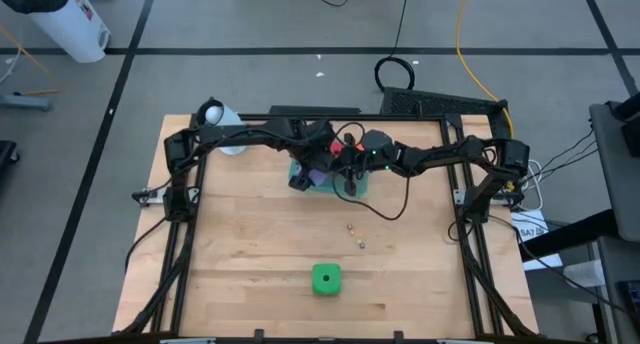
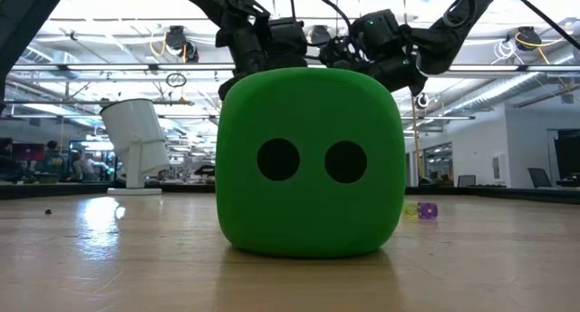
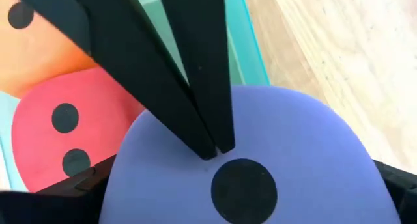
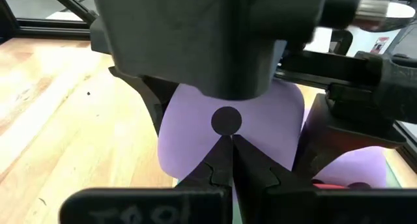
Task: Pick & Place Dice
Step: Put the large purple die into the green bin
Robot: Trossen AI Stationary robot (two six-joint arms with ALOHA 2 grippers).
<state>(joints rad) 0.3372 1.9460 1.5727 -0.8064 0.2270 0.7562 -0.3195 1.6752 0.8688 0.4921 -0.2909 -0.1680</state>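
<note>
My left gripper [image 1: 306, 176] is over the teal tray [image 1: 361, 190] at the table's far middle, open around a purple die [image 3: 260, 139]. My right gripper [image 4: 231, 155] faces it from the right, shut, with its tips at that die's one-pip face. In the tray, an orange die [image 3: 36, 51] and a red die [image 3: 62, 129] lie beside that die, and a second purple die [image 4: 361, 165] lies below it. The green die [image 1: 326, 278] rests on its flat face on the bare table near the near edge, and it fills the low view [image 2: 308, 162]. My left gripper has the purple die between its two open fingers [image 4: 155, 110], one on each of two opposite sides [image 4: 179, 113]. It comes from above, slanting down. Whether the die's underside rests on the tray does not show. My right gripper's shut fingertips [image 3: 212, 136] touch the purple die's one-pip face just beside the pip [image 3: 244, 188], coming from the table's right.
Tiny dice lie on the wood between the tray and the green die [image 1: 351, 227], also visible in the low view [image 2: 422, 210]. A white cup-like thing [image 1: 222, 116] stands at the far left corner. The table's near half is mostly bare wood.
</note>
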